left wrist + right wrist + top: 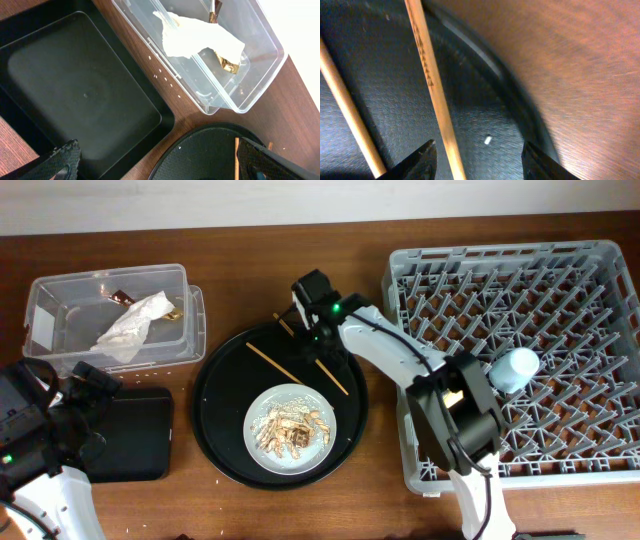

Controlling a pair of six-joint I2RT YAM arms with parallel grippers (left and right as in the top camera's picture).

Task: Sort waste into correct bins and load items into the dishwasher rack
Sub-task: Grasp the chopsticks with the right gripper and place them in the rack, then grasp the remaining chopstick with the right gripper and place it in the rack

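Two wooden chopsticks [298,368] lie on the large round black tray [225,380], behind the grey-blue plate [262,448] that holds food scraps [292,429]. My right gripper [308,330] is open low over the tray's far rim, with one chopstick [432,85] between its fingers [480,160] and the other chopstick [345,110] just outside them. The napkin [135,328] and foil wrapper [172,312] lie in the clear tub [60,290]. My left gripper [160,165] is open over the shallow black tray [130,435]. A light-blue cup [515,368] stands in the grey rack [600,280].
The rack stands close to the right of the round tray. In the left wrist view the clear tub [260,70] and the shallow black tray [75,95] lie side by side, with the round tray's rim [200,145] beside them. Bare wood runs along the back.
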